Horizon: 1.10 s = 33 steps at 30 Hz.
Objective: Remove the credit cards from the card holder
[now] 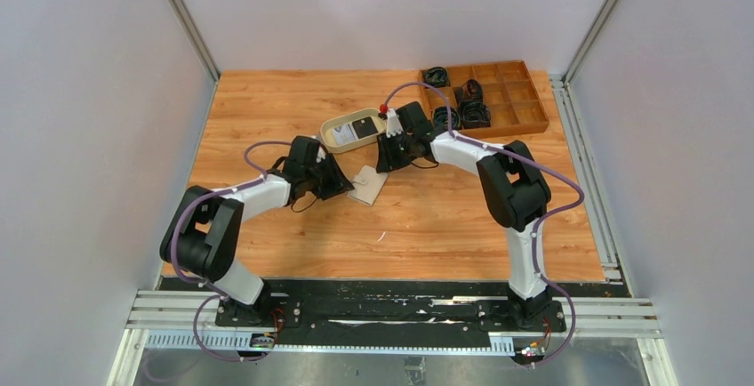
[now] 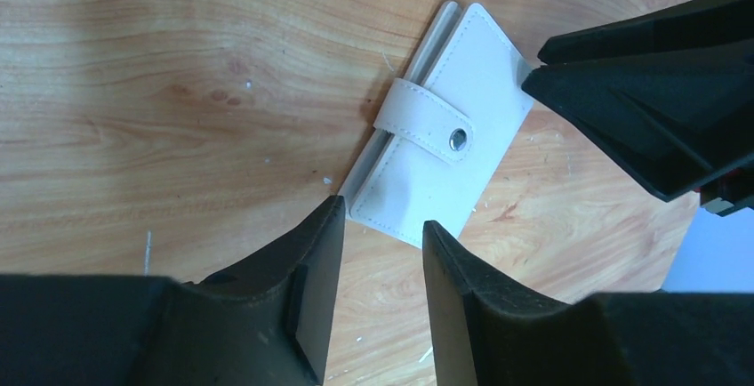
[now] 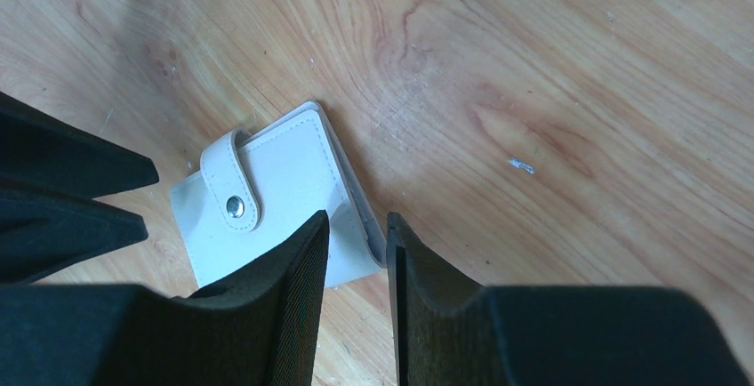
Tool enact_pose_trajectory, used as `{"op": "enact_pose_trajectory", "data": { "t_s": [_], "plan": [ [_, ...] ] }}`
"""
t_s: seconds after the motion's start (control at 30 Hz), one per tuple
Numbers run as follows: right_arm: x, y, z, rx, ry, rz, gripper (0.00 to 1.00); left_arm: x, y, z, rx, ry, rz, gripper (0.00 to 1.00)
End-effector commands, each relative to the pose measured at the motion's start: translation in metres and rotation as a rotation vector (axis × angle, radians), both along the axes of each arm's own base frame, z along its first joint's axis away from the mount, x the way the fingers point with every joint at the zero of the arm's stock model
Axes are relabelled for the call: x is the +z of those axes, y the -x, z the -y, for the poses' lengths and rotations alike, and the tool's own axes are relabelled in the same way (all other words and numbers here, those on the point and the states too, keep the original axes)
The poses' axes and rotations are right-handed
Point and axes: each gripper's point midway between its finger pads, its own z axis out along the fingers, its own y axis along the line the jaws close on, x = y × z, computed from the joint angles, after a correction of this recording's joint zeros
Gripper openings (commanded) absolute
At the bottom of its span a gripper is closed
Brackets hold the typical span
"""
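Observation:
The cream card holder (image 1: pixel 367 184) lies closed on the wood table, its snap tab fastened; any cards inside it are hidden. It shows in the left wrist view (image 2: pixel 440 128) and the right wrist view (image 3: pixel 267 195). My left gripper (image 2: pixel 382 217) is open and empty, just short of the holder's near corner. My right gripper (image 3: pixel 356 221) is open by a narrow gap, with its fingertips over the holder's spine edge and nothing held. A black card (image 1: pixel 363 127) and a light card (image 1: pixel 342 134) lie in the oval tray (image 1: pixel 325 133).
A brown wooden compartment box (image 1: pixel 498 92) with black items stands at the back right. The two grippers face each other closely across the holder; the right one shows in the left wrist view (image 2: pixel 658 92). Grey walls enclose the table.

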Motion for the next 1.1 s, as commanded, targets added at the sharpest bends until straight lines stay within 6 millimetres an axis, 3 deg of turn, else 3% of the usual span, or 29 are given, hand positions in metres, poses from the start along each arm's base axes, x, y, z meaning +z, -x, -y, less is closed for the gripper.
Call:
{"op": "enact_pose_trajectory", "data": {
  "t_s": [0.0, 0.27, 0.47, 0.77, 0.9, 1.07],
  "plan": [
    [-0.012, 0.002, 0.004, -0.002, -0.007, -0.036, 0.34, -0.003, 0.019, 0.009, -0.019, 0.050, -0.043, 0.43],
    [-0.016, 0.008, 0.007, -0.004, 0.001, -0.046, 0.34, -0.022, 0.027, 0.024, -0.025, 0.058, -0.094, 0.42],
    [-0.018, 0.017, 0.011, -0.008, 0.003, -0.062, 0.34, -0.025, 0.018, 0.019, 0.009, 0.023, -0.070, 0.42],
    [-0.013, 0.054, 0.031, -0.039, 0.002, -0.115, 0.34, -0.023, -0.029, 0.028, 0.004, -0.026, -0.008, 0.40],
    [-0.005, 0.084, 0.037, -0.054, -0.027, -0.148, 0.34, -0.011, -0.058, 0.036, 0.002, -0.043, 0.045, 0.40],
    [0.009, 0.120, 0.030, -0.001, -0.063, -0.183, 0.34, 0.016, -0.097, 0.046, -0.022, -0.044, 0.160, 0.43]
  ]
}}
